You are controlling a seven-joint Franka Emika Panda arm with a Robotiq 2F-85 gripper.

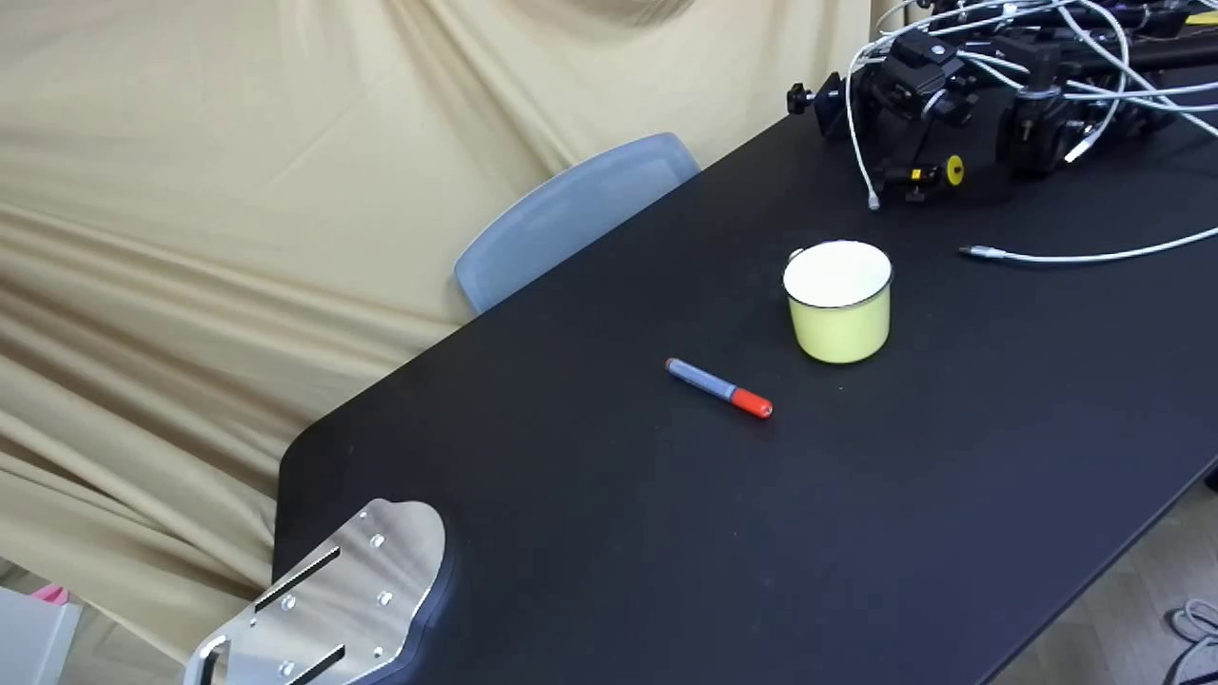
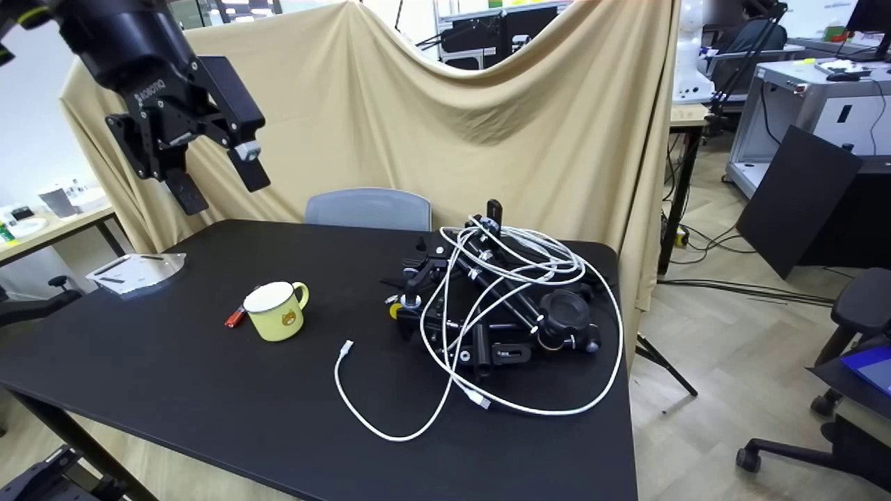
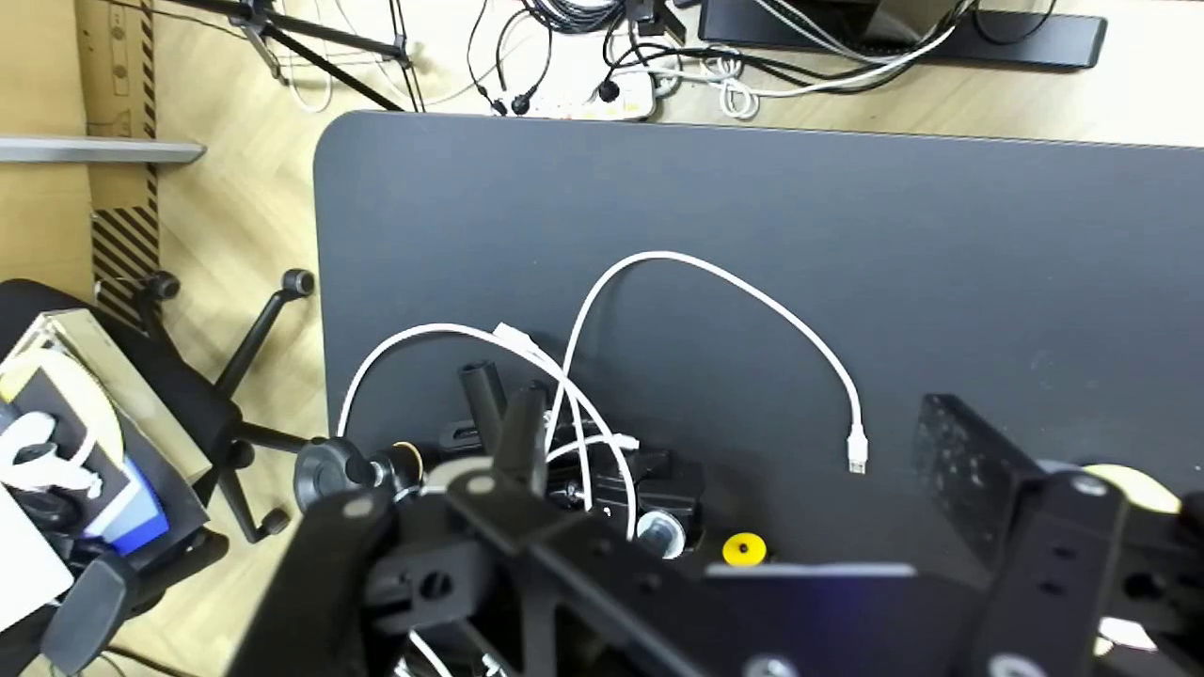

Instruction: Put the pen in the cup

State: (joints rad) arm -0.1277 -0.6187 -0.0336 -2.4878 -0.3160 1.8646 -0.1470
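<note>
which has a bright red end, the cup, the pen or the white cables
The pen, lying flat on the table: blue barrel, red cap. The cup is yellow-green with a white inside; the white cables show no red.

A beige curtain [image 2: 445, 125] hangs behind a grey-blue chair [image 2: 369, 210].

The cup [image 1: 841, 331] looks like smooth enamel, the pen [image 1: 704, 379] near it plastic, the worktop [image 1: 571, 533] beneath it matt; well apart from it are a shiny metal plate [image 1: 333, 599] and creased cloth curtain [image 1: 276, 209].
</note>
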